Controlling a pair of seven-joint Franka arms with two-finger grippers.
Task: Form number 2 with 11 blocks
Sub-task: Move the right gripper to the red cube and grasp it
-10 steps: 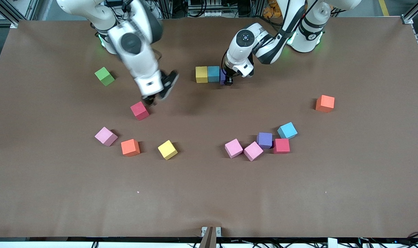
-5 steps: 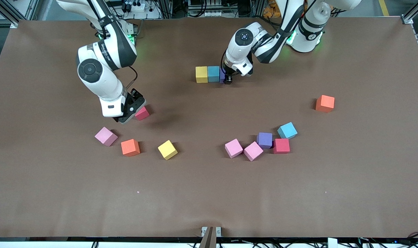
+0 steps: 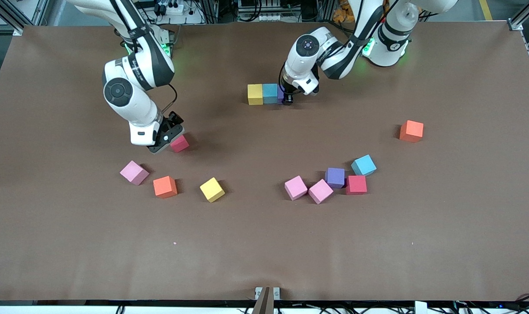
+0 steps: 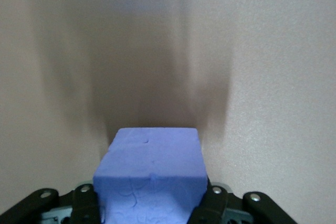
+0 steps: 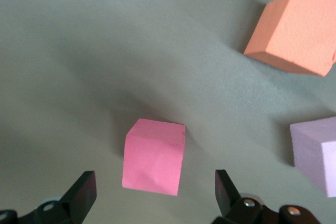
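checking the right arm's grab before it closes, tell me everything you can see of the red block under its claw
The red block is a small matte cube, foam-like, pinkish red, with clean edges and no marks. It sits flat on the brown table, turned a little askew, and nothing touches it. The right claw is open, with one finger on each side of it and a gap left at both. A pink block and an orange block lie nearer the front camera.

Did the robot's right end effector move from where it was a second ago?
Yes. The right end effector swung down beside the red cube, toward the pink cube.
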